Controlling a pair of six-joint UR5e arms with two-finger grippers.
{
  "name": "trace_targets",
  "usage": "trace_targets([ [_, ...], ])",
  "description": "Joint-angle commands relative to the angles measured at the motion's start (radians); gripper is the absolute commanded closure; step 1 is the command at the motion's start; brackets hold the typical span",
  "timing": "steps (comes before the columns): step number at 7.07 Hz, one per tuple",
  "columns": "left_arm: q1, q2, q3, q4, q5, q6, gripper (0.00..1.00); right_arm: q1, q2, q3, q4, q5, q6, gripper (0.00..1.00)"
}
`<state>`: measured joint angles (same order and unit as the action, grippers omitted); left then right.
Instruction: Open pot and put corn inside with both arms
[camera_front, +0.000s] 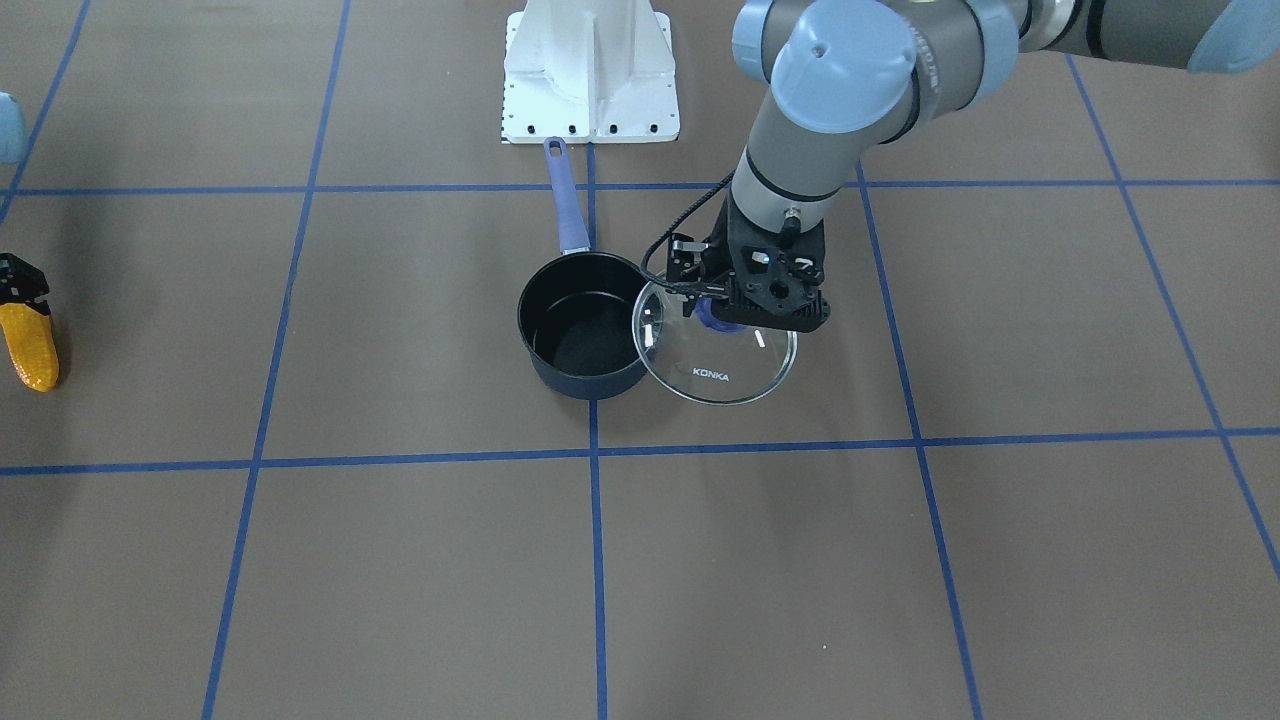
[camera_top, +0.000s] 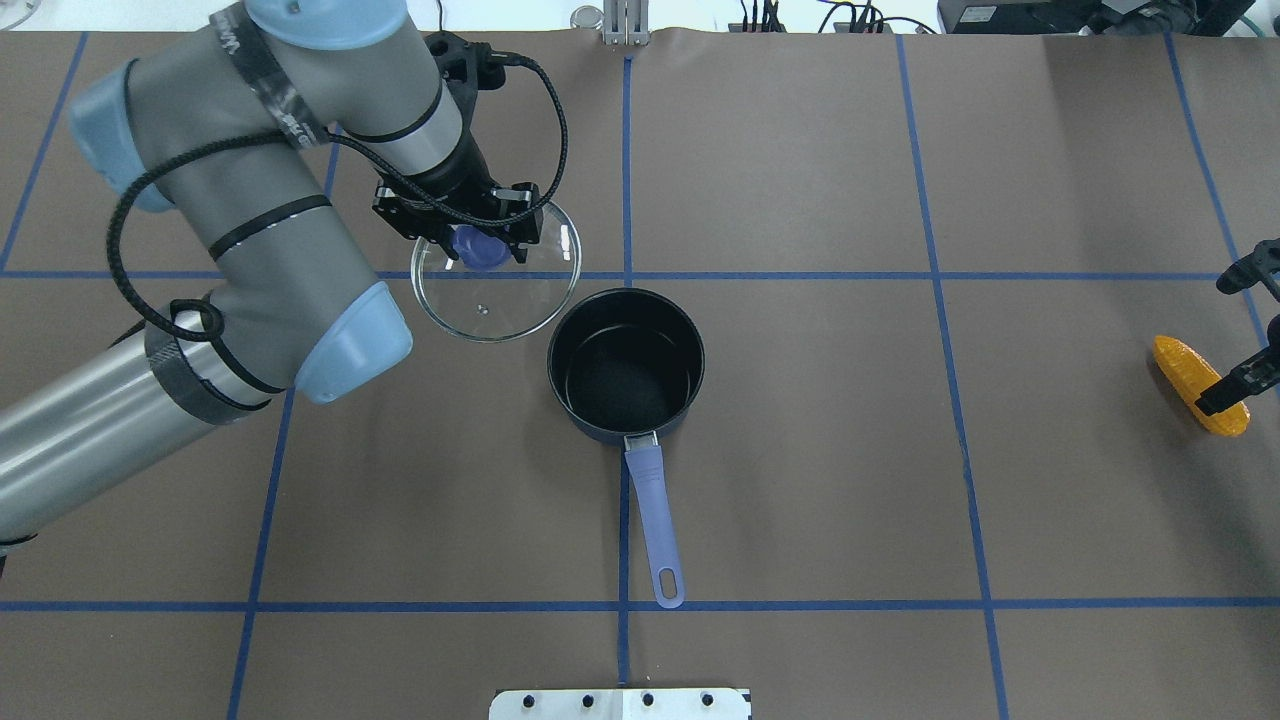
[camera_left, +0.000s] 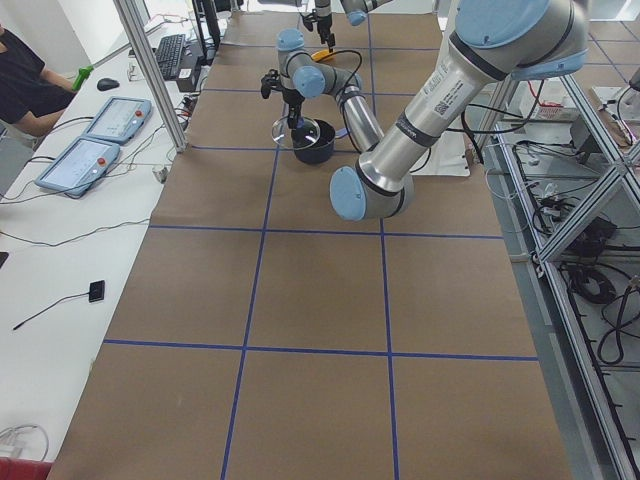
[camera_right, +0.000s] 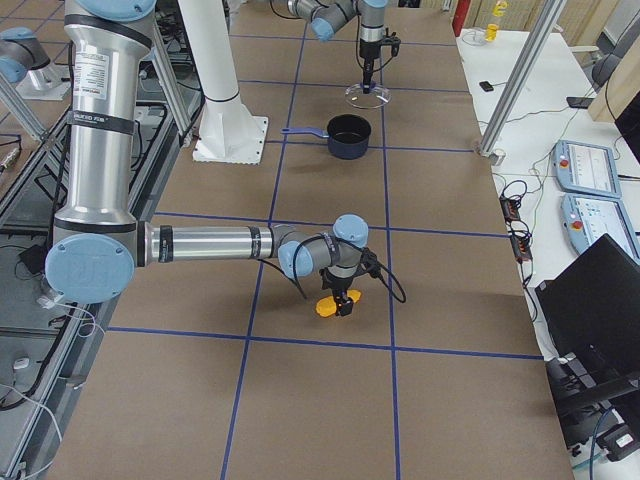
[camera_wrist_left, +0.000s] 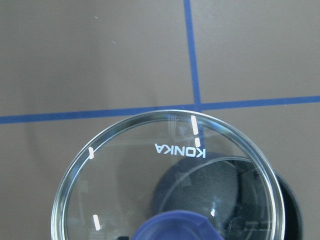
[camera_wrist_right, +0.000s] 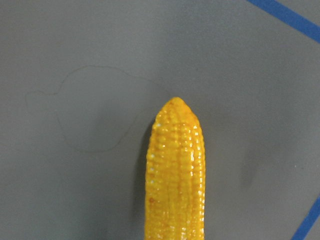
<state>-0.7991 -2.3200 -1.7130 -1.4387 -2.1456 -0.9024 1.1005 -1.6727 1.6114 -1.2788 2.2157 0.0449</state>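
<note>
Lying between right jaws, corn (camera_top: 1185, 365); left jaws pinch lid knob (camera_top: 478, 247).

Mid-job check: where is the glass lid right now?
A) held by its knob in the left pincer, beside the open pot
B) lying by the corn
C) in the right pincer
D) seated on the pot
A: the left pincer grips the lid by its knob, beside the uncovered pot.
</note>
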Motion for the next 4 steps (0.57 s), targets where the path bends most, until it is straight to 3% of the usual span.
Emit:
trace_targets([
  [1, -0.043, 0.028, -0.051, 0.079, -0.011, 0.086, 0.44, -0.014, 0.005, -0.008, -0.001, -0.002, 0.010, 0.14],
  [4, -0.054, 0.031, -0.057, 0.090, -0.011, 0.097, 0.44, -0.048, 0.005, -0.010, -0.008, -0.017, 0.009, 0.24],
])
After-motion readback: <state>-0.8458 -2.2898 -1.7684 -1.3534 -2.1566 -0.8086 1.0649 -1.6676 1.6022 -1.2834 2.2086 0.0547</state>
